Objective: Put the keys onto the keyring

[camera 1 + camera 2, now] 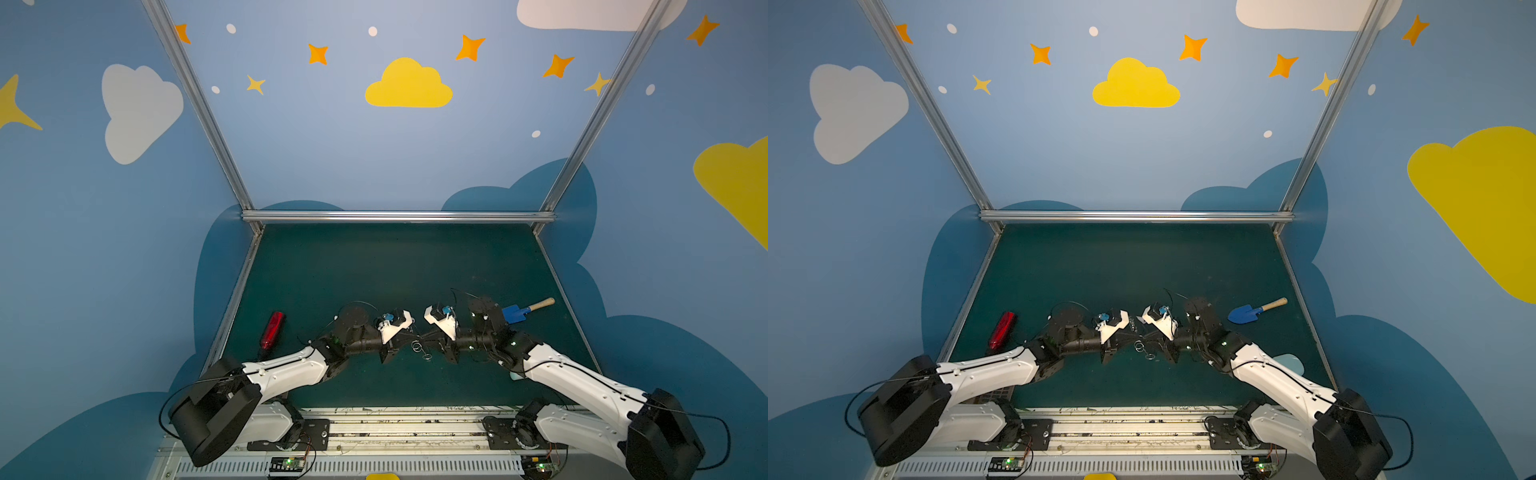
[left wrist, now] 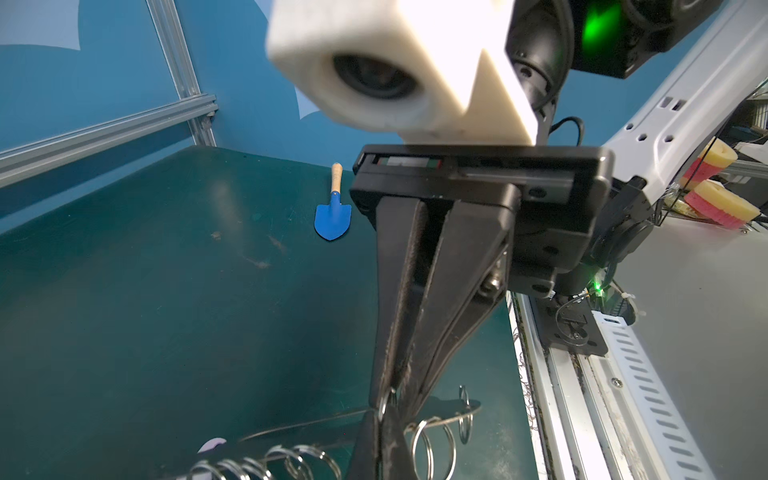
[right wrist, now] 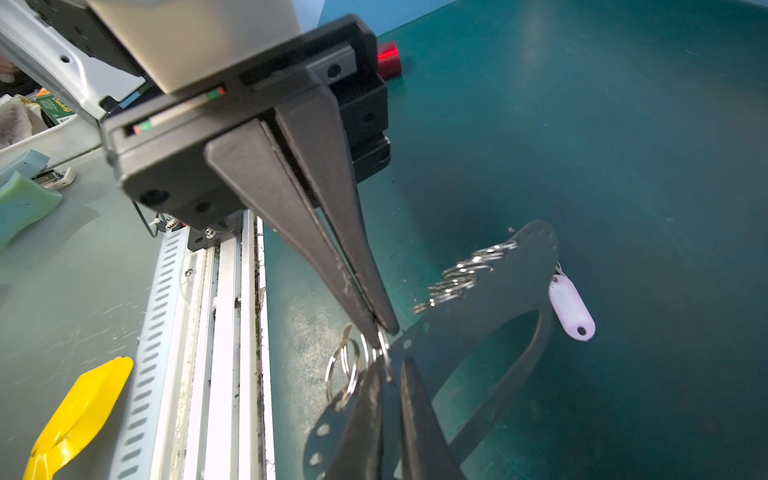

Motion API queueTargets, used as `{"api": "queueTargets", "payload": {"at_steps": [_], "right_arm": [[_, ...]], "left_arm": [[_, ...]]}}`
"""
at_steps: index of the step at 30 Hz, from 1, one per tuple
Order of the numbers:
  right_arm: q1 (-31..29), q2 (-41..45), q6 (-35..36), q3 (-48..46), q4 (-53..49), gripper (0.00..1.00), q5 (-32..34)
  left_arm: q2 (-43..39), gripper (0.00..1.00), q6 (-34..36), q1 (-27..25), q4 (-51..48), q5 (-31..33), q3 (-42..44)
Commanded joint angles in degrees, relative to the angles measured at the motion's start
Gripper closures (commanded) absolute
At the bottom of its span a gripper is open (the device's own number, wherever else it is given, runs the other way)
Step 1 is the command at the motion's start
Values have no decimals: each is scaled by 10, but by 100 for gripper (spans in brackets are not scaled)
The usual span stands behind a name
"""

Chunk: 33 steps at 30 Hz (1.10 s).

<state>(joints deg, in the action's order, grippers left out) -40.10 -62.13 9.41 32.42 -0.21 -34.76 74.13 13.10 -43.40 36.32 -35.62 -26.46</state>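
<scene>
Both arms are nose to nose at the keyring (image 3: pixel 490 299). The left gripper (image 3: pixel 384 328) is pinched fully closed on a thin ring (image 3: pixel 385 353) at the near rim. The right gripper (image 2: pixel 387 395) is clamped down to a sliver on that same ring cluster. The key (image 3: pixel 571 307) is in neither jaw. It sits at the keyring's far rim, well apart from the pinch, and I can't tell whether it's threaded or just resting there.

The danger is two tips fighting over one springy wire. If either pulls off-line, the ring could slip out and snap shut. The keyring could also swing and shake the key loose. The tips are crowded, so a knock between fingers looks likely.
</scene>
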Motion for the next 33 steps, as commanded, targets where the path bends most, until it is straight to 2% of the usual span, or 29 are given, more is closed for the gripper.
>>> {"api": "queueTargets", "payload": {"at_steps": [1, 4, 10, 15, 18, 24, 33], "right_arm": [[-1, -1, -1, 7, 8, 94, -23], [-1, 4, 4, 8, 11, 100, -22], [-1, 9, 31, 19, -22, 100, -11], [-1, 18, 153, 29, -49, 100, -6], [-1, 26, 189, 39, -70, 100, 24], [-6, 44, 274, 27, -47, 100, 66], [-38, 43, 378, 28, -40, 100, 155]], "left_arm": [[-9, 96, -2, 1, 28, -4, -22], [-9, 96, -3, 1, 28, -3, -21], [-13, 95, 5, 0, 14, 7, -23], [-35, 76, 59, 1, -77, 24, -39], [-56, 73, 82, 4, -109, 49, -40], [-85, 72, 78, 16, -133, 60, -27], [-75, 71, 78, 16, -144, 71, -44]]}}
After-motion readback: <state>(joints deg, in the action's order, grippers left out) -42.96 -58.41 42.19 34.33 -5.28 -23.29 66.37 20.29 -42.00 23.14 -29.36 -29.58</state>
